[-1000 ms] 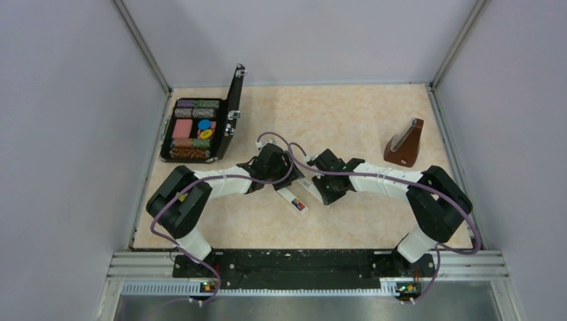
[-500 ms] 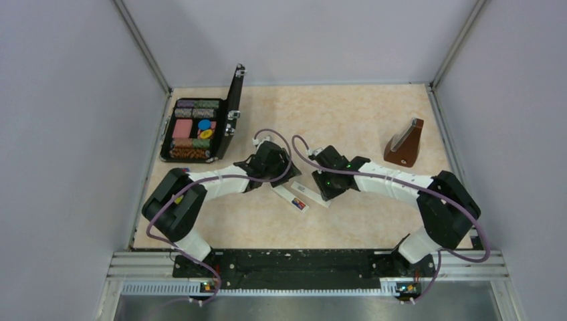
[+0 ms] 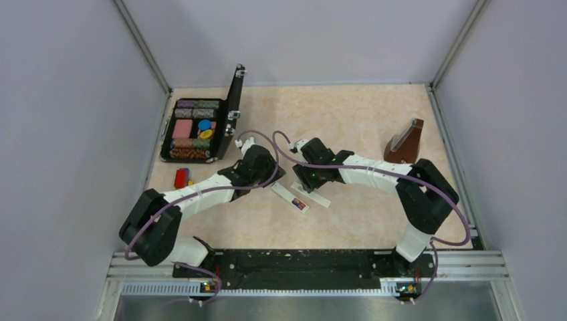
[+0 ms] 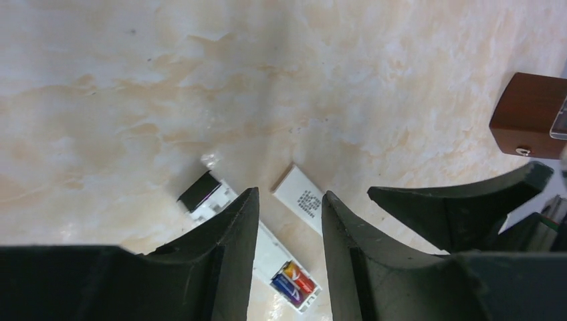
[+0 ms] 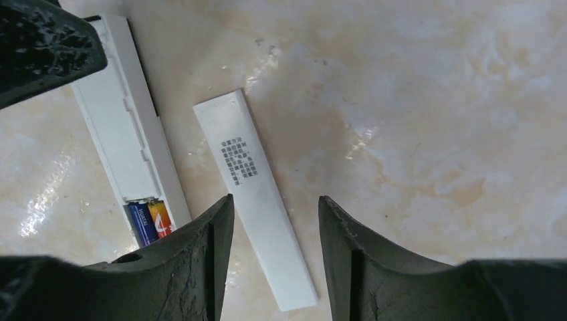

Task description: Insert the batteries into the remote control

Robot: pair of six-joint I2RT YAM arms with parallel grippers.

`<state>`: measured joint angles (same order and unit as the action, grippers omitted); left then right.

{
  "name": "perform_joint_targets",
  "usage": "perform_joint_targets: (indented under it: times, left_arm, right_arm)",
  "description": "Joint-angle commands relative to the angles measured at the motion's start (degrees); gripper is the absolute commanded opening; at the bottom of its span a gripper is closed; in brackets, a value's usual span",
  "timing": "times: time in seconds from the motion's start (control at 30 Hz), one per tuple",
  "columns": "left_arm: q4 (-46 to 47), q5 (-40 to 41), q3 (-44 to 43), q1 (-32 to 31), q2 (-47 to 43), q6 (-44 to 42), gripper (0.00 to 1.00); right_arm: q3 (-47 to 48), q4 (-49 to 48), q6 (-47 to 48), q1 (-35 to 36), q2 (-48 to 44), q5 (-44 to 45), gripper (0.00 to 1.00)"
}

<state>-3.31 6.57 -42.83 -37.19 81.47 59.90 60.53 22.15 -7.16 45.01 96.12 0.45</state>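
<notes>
The white remote control (image 3: 286, 194) lies on the table with its back up and its compartment uncovered. Two batteries (image 4: 295, 281), one reddish and one dark purple, sit side by side in the compartment at its near end; they also show in the right wrist view (image 5: 148, 222). The remote's dark end (image 4: 199, 190) points away. A loose white cover strip (image 5: 255, 194) with small print lies just right of the remote. My left gripper (image 4: 289, 194) is open and empty above the remote. My right gripper (image 5: 275, 198) is open and empty above the cover strip.
An open black case (image 3: 195, 130) of coloured chips stands at the back left. Red and yellow toy blocks (image 3: 182, 178) lie left of my left arm. A brown wooden metronome (image 3: 404, 144) stands at the right. Grey walls enclose the table.
Both grippers have drawn back and leftward off the remote. The cover strip now lies uncovered beside the remote. My left arm's swing has exposed the toy blocks.
</notes>
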Motion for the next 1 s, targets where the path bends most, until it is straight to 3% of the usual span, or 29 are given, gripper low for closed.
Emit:
perform_joint_targets:
  times: [0.0,0.27,0.47,0.63,0.97]
  left_arm:
    - [-2.3,3.2,3.2,0.2,-5.7,0.4,0.44]
    - [-7.8,10.3,8.4,0.3,-17.4,2.7,0.44]
    - [-7.3,12.8,13.5,0.4,-24.0,4.5,0.43]
    - [-7.1,12.8,14.2,0.3,-25.2,3.9,0.43]
    - [-2.6,9.4,14.8,0.4,-23.5,2.3,0.48]
  right_arm:
    - [4.1,-2.9,5.1,3.1,4.0,-0.6,0.50]
    - [5.8,-3.2,6.8,5.3,8.6,2.8,0.51]
    - [7.3,-1.8,6.8,5.3,12.9,3.6,0.38]
    - [7.9,-0.9,5.8,5.3,13.8,3.5,0.28]
    - [8.0,-1.9,5.4,5.3,8.3,6.5,0.27]
